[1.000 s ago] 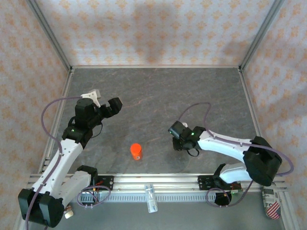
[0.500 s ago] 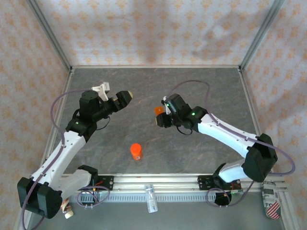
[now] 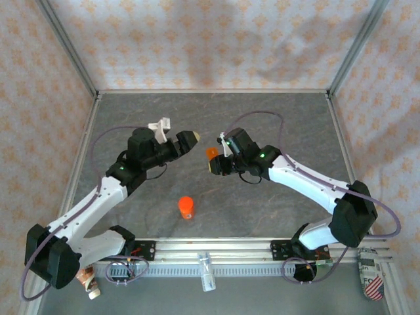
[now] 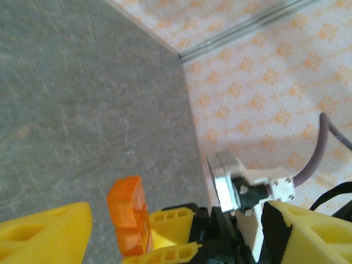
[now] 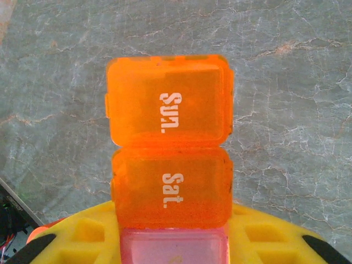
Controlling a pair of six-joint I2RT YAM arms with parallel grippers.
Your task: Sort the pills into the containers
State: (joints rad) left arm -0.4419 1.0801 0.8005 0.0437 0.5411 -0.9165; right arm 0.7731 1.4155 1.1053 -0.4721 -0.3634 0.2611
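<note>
Centre of the overhead frame: the right hand, closed on the containers, holds them over the counter, lids marked "Sun." and "Sat." The left hand, just left, stands open.

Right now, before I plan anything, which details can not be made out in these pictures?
- Pills: right wrist view, tinted lids of the containers hide any contents.
- Pink compartment: right wrist view, cut off by the bottom edge.
- Orange bottle: top view, too small; its cap hides the inside.
</note>
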